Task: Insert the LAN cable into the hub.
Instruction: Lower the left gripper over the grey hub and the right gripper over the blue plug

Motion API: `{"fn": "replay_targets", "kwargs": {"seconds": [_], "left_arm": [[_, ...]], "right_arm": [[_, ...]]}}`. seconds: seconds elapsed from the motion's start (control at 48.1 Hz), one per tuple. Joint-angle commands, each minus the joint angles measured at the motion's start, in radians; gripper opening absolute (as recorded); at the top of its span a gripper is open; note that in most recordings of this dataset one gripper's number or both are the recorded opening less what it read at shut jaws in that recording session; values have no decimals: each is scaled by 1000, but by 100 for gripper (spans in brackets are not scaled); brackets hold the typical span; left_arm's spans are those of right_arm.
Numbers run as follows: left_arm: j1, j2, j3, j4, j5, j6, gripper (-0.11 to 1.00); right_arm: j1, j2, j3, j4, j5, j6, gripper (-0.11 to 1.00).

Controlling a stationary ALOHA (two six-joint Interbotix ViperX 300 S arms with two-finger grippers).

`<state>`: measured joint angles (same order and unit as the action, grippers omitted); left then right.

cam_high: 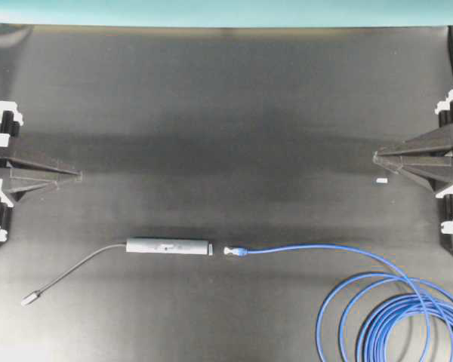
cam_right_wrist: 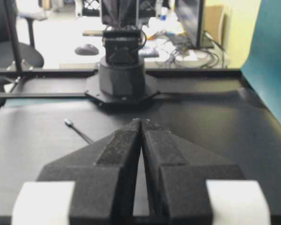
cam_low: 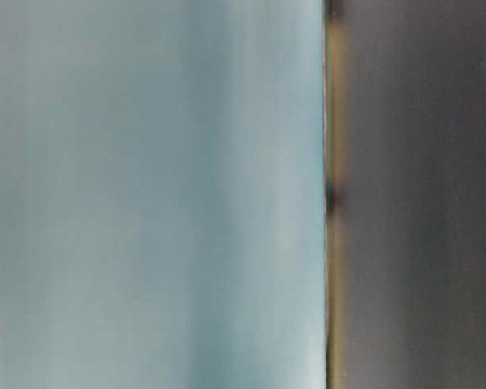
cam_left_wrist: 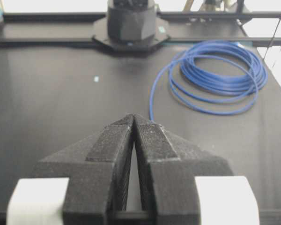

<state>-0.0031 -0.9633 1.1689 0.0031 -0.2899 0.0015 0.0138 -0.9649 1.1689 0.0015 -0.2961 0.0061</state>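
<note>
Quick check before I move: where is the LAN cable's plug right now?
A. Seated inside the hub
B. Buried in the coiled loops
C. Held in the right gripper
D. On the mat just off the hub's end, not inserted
D. In the overhead view the LAN cable's plug lies in line with the hub, a small gap showing between them, and both grippers sit shut and empty at the sides.

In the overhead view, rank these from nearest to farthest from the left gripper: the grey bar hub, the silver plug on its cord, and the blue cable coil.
From the shut left gripper:
1. Slim grey bar-shaped hub, below and toward the middle.
2. Small silver plug, bottom left on the thin grey cord.
3. Bright-blue coil of LAN cable, bottom right.
</note>
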Motion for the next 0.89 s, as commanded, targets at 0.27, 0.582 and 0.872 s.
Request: {"fn": "replay_targets", "kwargs": {"seconds": [0.27,0.582,0.872], "left_arm": [[-15,163,-123,41,210,-64,0],[-55,370,-225,41,489,-58,0],[-75,591,-368,41,644,-37,0]], "right_arm": [[31,130,-83,43,342,71,0],[54,348,-173,43,525,98,0],[71,561,-270,43,541,94,0]]}}
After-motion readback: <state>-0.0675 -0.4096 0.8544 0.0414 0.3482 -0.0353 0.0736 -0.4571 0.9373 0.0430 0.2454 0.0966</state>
